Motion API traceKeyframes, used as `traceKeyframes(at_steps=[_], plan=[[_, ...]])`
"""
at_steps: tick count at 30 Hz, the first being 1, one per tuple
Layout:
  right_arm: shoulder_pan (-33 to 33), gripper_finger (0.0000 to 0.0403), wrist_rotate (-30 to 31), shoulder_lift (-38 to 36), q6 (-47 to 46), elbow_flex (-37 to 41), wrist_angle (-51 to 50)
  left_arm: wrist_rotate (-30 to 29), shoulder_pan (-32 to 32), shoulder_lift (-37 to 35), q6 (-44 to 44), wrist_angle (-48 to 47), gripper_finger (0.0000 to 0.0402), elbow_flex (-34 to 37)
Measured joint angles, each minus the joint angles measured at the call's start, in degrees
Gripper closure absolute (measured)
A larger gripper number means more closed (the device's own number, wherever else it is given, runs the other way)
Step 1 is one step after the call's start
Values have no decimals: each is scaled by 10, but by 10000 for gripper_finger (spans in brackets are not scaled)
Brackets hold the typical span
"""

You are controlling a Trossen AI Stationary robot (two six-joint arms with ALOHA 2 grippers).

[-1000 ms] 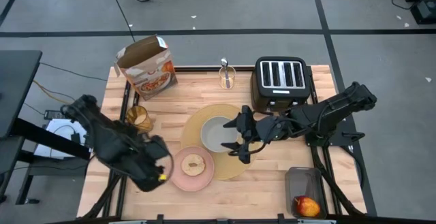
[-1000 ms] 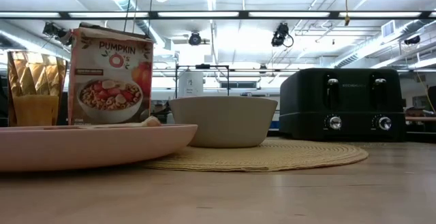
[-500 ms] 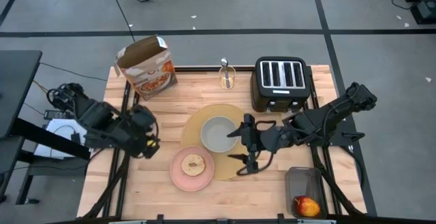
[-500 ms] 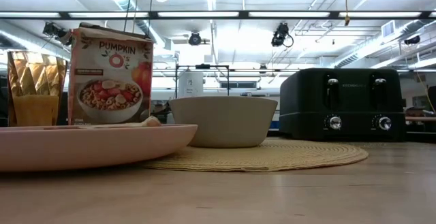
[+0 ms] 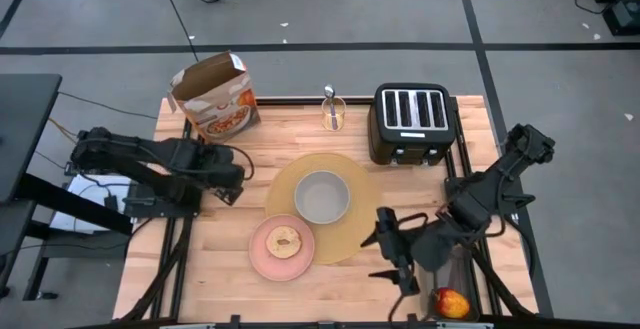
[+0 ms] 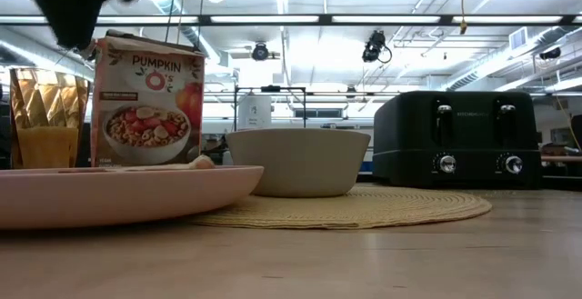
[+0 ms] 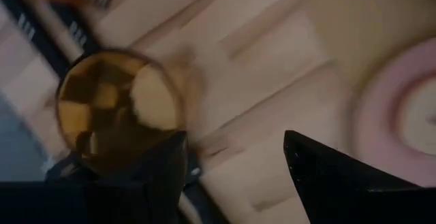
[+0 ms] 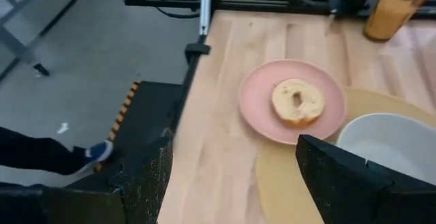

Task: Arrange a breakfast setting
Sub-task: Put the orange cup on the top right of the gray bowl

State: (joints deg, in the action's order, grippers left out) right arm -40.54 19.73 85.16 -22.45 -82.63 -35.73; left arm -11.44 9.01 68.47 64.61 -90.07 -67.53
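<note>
Wooden table (image 5: 240,269) holds a round tan placemat (image 5: 352,174) with a grey bowl (image 5: 322,198); the pink plate (image 5: 262,254) with a bagel half (image 5: 285,241) overlaps its 7 o'clock edge. My left gripper (image 7: 231,176) hangs released over the amber tumbler (image 7: 116,112); my right gripper (image 5: 392,254) is open near the apple (image 5: 450,302).

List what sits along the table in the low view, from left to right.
Tumbler → cereal box → bowl → toaster. The pink plate spans the left foreground across the first two, so it has no single place in the order.
</note>
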Motion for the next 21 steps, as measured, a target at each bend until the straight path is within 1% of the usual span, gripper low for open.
traceKeyframes(at_steps=[2,5,9,11,15,18,21], plan=[[-12,87,0,0,-9,0,0,18,-30,-7,-15,0,158,33],[-28,87,-10,0,-18,0,-5,31,-59,-13,-29,2,165,67],[-38,87,-29,0,-20,0,-8,26,-88,-19,-44,11,181,97],[-37,89,-39,0,-19,0,-8,27,-100,-20,-53,25,199,112],[-27,97,-48,-14,-5,0,-21,41,-112,-18,-67,58,260,143],[-7,98,-42,-36,17,0,-25,44,-112,-17,-70,67,318,153],[27,95,-25,-65,68,0,-25,55,-108,-18,-87,75,379,149]])
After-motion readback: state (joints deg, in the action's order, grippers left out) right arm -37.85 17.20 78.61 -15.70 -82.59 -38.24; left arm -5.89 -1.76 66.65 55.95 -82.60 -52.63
